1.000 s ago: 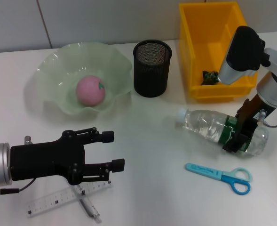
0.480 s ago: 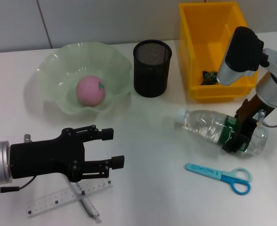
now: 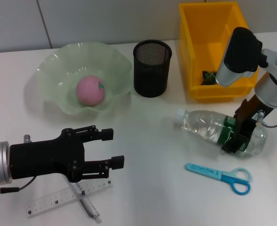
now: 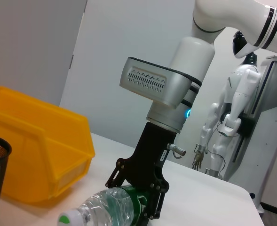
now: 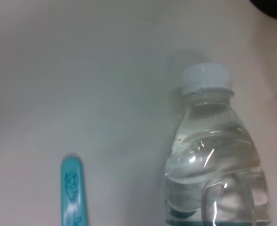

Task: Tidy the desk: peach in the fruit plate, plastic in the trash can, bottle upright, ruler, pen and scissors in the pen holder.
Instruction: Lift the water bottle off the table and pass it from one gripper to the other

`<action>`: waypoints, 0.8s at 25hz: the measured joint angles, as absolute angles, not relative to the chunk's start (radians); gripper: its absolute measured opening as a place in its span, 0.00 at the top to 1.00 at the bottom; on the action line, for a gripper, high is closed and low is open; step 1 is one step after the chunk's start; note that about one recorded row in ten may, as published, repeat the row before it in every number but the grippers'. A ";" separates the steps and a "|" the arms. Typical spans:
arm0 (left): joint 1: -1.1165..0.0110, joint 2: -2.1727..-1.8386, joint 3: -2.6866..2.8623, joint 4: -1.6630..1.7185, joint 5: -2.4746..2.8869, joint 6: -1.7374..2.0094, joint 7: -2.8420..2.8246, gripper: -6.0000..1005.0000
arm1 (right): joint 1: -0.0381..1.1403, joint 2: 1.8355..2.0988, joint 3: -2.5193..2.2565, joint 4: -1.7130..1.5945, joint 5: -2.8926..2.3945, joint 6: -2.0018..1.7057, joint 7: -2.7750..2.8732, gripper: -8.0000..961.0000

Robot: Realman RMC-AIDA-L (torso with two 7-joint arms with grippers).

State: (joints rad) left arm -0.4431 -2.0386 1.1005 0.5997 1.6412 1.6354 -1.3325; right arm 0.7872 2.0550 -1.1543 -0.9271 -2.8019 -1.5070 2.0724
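The clear water bottle (image 3: 209,128) lies on its side on the white table, cap to the left. My right gripper (image 3: 238,133) is shut across its green label; the left wrist view shows the fingers (image 4: 150,200) clamped on the bottle (image 4: 105,209). My left gripper (image 3: 113,149) is open and empty, just above the clear ruler (image 3: 58,200) and pen (image 3: 87,206), which lie crossed. Blue scissors (image 3: 220,174) lie in front of the bottle. The pink peach (image 3: 90,90) sits in the green fruit plate (image 3: 53,70). A dark plastic scrap (image 3: 209,76) lies in the yellow bin (image 3: 194,47).
The black mesh pen holder (image 3: 152,67) stands between plate and bin. The right wrist view shows the bottle (image 5: 213,160) and the scissors' blue sheath (image 5: 74,195) on bare table. A white humanoid robot (image 4: 232,122) stands far behind.
The bottle's cap end has not shifted in the right gripper. My left gripper has stayed still above the ruler and pen.
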 joint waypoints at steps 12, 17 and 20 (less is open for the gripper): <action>-0.436 -2.037 1.057 0.599 1.644 1.635 -1.333 0.20 | 0.747 2.063 -1.143 -1.055 -2.716 -1.574 2.071 0.20; -0.432 -2.037 1.040 0.598 1.646 1.636 -1.333 0.21 | 0.709 2.059 -1.142 -1.123 -2.628 -1.593 2.067 0.20; -0.426 -2.037 1.026 0.597 1.641 1.628 -1.335 0.21 | 0.665 2.056 -1.134 -1.174 -2.541 -1.598 2.053 0.20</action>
